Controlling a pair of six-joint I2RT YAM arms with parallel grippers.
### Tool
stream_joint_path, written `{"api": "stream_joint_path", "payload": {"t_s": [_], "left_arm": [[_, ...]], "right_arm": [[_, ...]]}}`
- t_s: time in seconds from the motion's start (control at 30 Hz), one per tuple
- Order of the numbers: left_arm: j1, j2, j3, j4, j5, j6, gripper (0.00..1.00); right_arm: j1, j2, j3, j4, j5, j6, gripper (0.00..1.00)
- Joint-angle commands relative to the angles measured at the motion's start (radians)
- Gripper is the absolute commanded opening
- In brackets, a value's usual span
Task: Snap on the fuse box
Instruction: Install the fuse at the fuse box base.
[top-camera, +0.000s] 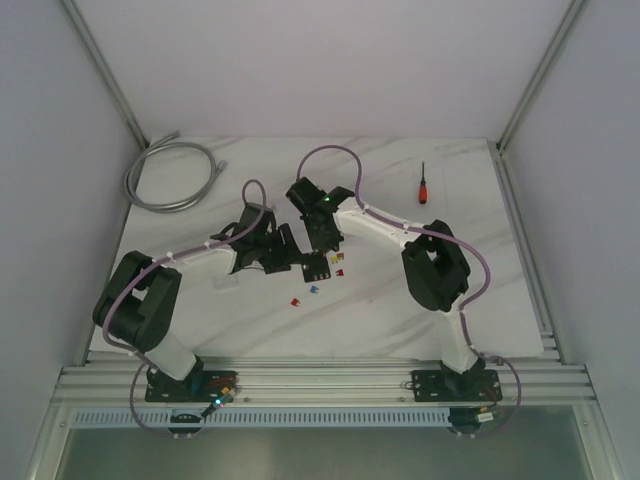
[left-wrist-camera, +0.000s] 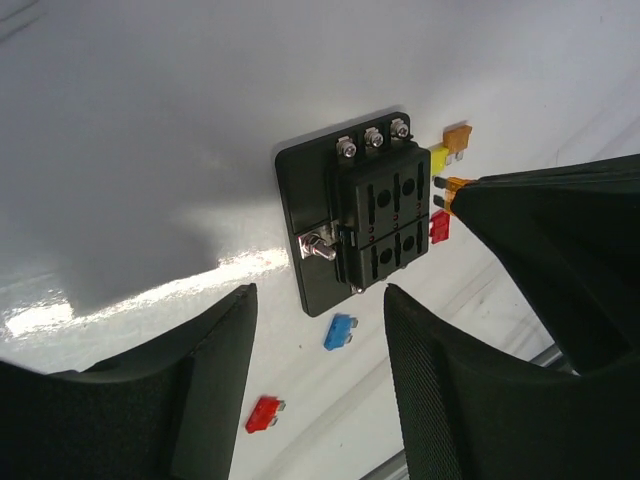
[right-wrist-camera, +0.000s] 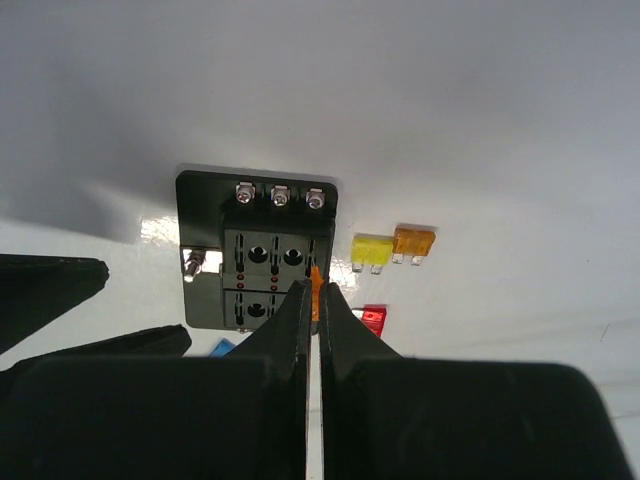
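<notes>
Black L gripper (left-wrist-camera: 320, 320) fills the near edge of your left wrist view: jaws apart, nothing held, pads (left-wrist-camera: 215, 390) on either side of the frame. Through the gap you see a loose red fuse (left-wrist-camera: 264, 414) and, further on, a blue fuse (left-wrist-camera: 340, 331) on the white marbled table (left-wrist-camera: 150, 150). The blue one lies just beside the near edge of the fuse box (left-wrist-camera: 360, 225).

Fuse box: flat on the table, approx. centre in the top view (top-camera: 318, 267). It has a black base plate, three screw heads along one end and one stud on the side. It sits beyond the L fingertips, not betw. them.

R gripper (right-wrist-camera: 316, 300): jaws together, clamped on an orange fuse (right-wrist-camera: 316, 282), tips directly over the box's slot block near one edge. You can't tell whether that fuse touches a slot.

Beside the box, on the side away from the L gripper:
- yellow fuse (right-wrist-camera: 372, 248) and second orange fuse (right-wrist-camera: 414, 241), side by side
- second red fuse (right-wrist-camera: 373, 318), nearer the R fingers

Far part of the table, top view: red-handled screwdriver (top-camera: 423, 183) at right, well apart from the box, and a grey cable coil (top-camera: 170, 178) in the far L corner.
</notes>
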Motion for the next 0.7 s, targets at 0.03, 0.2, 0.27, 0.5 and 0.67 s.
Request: {"api": "stream_joint_path", "payload": {"t_s": [0.03,0.2,0.27,0.5,0.67], "left_arm": [[-0.007,0.035,0.025,0.032,0.025,-0.029,0.60],[-0.006,0.058,0.027,0.047,0.034,-0.040,0.55],[-0.007,0.064,0.029,0.052,0.040,-0.044,0.53],[-0.009,0.079,0.027,0.059,0.046,-0.057,0.49],[-0.012,0.085,0.025,0.063,0.050,-0.067,0.47]], "right_arm": [[0.010,0.027,0.000,-0.008,0.017,0.003,0.00],[0.010,0.031,-0.005,0.004,0.014,0.004,0.00],[0.010,0.030,-0.010,0.008,0.015,0.004,0.00],[0.013,0.025,-0.045,0.025,0.026,0.013,0.00],[0.015,0.018,-0.062,0.037,0.041,0.021,0.00]]}}
